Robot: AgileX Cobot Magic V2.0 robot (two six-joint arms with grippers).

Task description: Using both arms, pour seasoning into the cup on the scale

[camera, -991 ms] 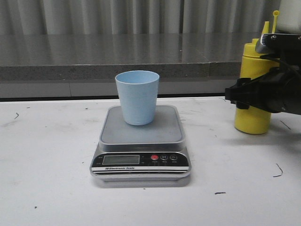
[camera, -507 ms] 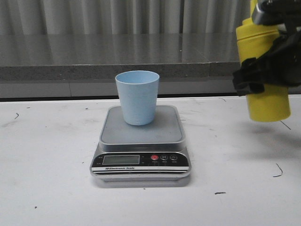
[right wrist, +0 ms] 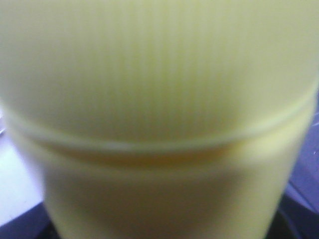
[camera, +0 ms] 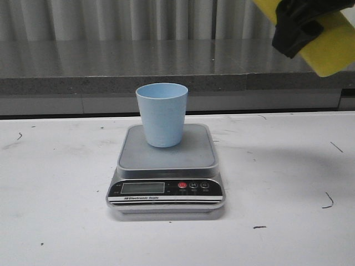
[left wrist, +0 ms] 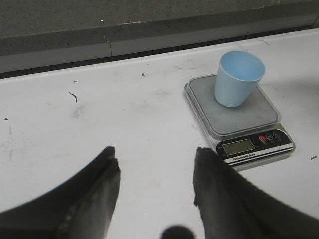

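The tall yellow plastic squeeze bottle (camera: 331, 47) hangs tilted in the air at the top right corner of the front view, well above the white surface (camera: 61, 210), with the black right hand (camera: 302, 22) pinching it around the middle; its upper part runs out of the picture. In the right wrist view the bottle's ribbed yellow lid (right wrist: 159, 64) and smooth body fill nearly everything, blurred by closeness. The small pale blue plastic tumbler (camera: 162, 114) stands upright on the steel platform of the flat silver-grey digital kitchen scale (camera: 165, 174), toward its far edge — well apart from the bottle. The left hand (left wrist: 154, 199) hovers over bare surface, near the scale but not touching it, its dark fingers (left wrist: 94, 191) partly open and holding nothing.
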